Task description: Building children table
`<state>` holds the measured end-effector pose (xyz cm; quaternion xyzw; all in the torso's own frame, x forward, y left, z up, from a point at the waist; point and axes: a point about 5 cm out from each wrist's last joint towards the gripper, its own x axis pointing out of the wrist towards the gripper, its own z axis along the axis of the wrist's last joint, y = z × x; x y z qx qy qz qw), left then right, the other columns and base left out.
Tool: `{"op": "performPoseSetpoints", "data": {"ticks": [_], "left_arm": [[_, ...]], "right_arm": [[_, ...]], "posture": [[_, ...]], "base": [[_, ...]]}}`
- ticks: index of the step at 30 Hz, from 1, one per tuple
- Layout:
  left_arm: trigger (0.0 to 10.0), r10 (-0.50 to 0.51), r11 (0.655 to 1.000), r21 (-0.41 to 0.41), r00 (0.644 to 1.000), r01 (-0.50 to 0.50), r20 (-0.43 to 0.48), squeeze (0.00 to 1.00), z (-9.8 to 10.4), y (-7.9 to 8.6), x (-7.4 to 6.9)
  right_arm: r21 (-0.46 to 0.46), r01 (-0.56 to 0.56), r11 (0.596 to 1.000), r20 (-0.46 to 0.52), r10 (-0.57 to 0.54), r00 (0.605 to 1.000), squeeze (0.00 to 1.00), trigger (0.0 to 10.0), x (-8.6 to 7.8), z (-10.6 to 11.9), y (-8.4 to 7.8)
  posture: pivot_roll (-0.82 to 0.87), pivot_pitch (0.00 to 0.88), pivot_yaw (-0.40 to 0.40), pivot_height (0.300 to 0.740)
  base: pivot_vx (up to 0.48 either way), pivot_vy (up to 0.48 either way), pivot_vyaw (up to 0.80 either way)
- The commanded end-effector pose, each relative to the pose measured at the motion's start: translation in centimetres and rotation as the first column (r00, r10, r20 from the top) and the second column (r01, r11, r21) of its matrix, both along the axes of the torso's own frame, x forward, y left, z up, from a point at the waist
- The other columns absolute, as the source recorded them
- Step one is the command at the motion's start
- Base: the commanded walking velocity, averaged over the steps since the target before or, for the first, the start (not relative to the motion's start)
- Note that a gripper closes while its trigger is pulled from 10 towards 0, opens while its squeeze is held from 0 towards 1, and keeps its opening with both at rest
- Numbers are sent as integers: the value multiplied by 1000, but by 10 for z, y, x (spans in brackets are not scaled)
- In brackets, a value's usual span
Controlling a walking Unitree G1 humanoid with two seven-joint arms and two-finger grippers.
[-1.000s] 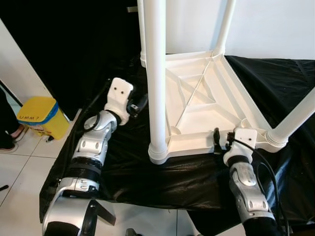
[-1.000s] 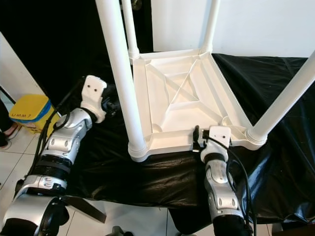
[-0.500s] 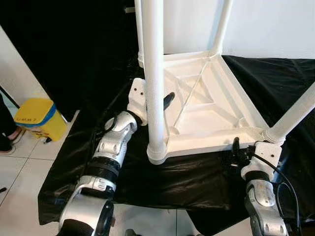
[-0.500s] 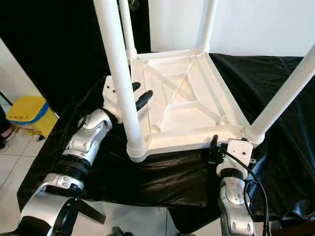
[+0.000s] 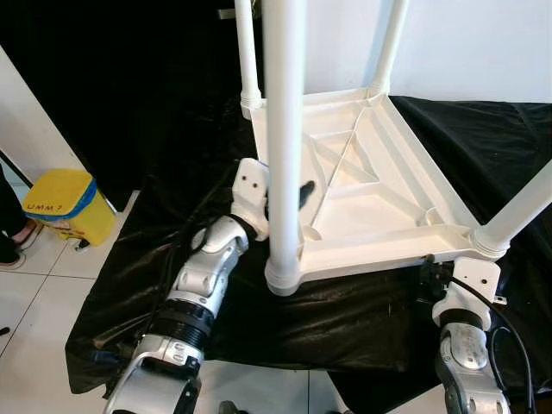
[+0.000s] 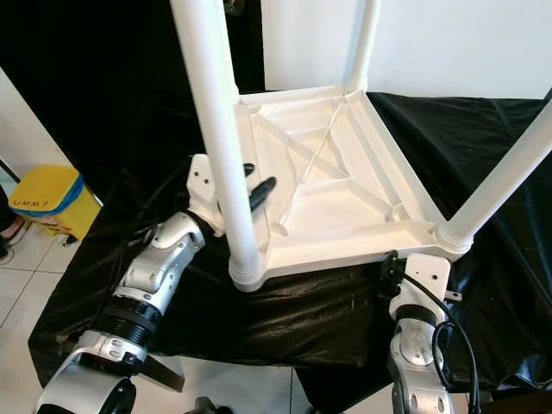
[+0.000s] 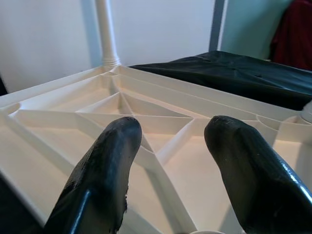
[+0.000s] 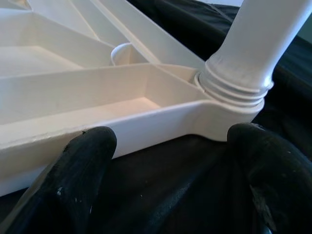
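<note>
The worktop (image 6: 509, 216) in front of me was draped in a crinkled black plastic sheet (image 6: 302, 315), and on it the white plastic children's table (image 6: 323, 194) lay upside down, its ribbed underside facing up. Four white tube legs stood up from its corners: the near-left leg (image 6: 220, 147) rose tall just before me, the near-right leg (image 6: 496, 190) leaned off toward my right, and the two far legs, one (image 6: 226, 43) on the left and one (image 6: 366, 43) on the right, stood against a black backdrop and the white wall (image 6: 457, 47) respectively.

My left arm (image 6: 155, 267) reached over the sheet to the table's left edge. My left claw (image 5: 293, 194) was behind the near-left leg, over the left rim of the tabletop, its two black fingers (image 7: 105, 170) spread wide with nothing between them; through the wrist camera I looked across the ribs toward a far leg.

My right arm (image 6: 414, 345) came up at the table's near-right corner. My right claw (image 8: 170, 175) sat low on the sheet just before the near rim, beside the threaded socket (image 8: 234, 87) of the near-right leg, fingers (image 8: 78, 165) splayed wide and gripping nothing.

On the tiled floor (image 5: 34, 302) to my left stood a small yellow bin (image 5: 65, 203) with a blue band.
</note>
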<state>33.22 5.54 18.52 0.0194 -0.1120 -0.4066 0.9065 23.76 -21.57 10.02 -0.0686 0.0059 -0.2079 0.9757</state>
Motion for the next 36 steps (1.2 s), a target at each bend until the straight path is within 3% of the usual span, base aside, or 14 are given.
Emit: {"op": "performPoseSetpoints", "data": {"ticks": [1, 14, 18, 24, 28, 31, 33, 36], "left_arm": [[10000, -332, 940, 86, 943, 332, -9, 0, -7, -15, -21], [10000, -405, 911, 71, 914, 405, -27, 0, -8, -36, -60], [10000, -403, 913, 53, 915, 404, -29, 0, -6, -42, -66], [10000, -261, 965, -17, 963, 261, -69, 0, -2, -55, -64], [10000, -243, 970, -21, 967, 242, -76, 0, 2, -67, -67], [10000, -243, 970, -21, 967, 242, -77, 0, 3, -68, -68], [10000, -222, 975, -40, 972, 220, -77, 0, 9, -76, -66], [10000, -209, 977, -47, 975, 206, -77, 0, 11, -78, -64]], "right_arm": [[22, -12, 1000, -45, 13, 999, 0, 10000, 2, -8, 2], [77, -132, 988, -50, 136, 989, 0, 10000, 32, -9, 27], [93, -170, 981, -30, 174, 984, 0, 10000, 39, -7, 31], [143, -238, 961, 4, 240, 971, 0, 10000, 56, -3, 33], [148, -268, 952, 22, 268, 963, 0, 10000, 71, 2, 31], [147, -272, 951, 23, 271, 962, 0, 10000, 73, 3, 31], [132, -267, 955, 35, 265, 964, 0, 10000, 85, 11, 24], [115, -259, 959, 41, 256, 966, 0, 10000, 89, 14, 20]], "posture": [[-146, 110, 17, 740], [-96, 112, -1, 740], [-96, 111, 0, 740], [-89, 112, 0, 740], [-87, 112, 1, 740], [-87, 112, 1, 740], [-83, 107, 4, 740], [-82, 106, 5, 740]], "base": [[0, 0, 0], [0, 0, 0], [0, 0, 0], [0, 0, 0], [0, 0, 0], [0, 0, 0], [0, 0, 0], [0, 0, 0]]}}
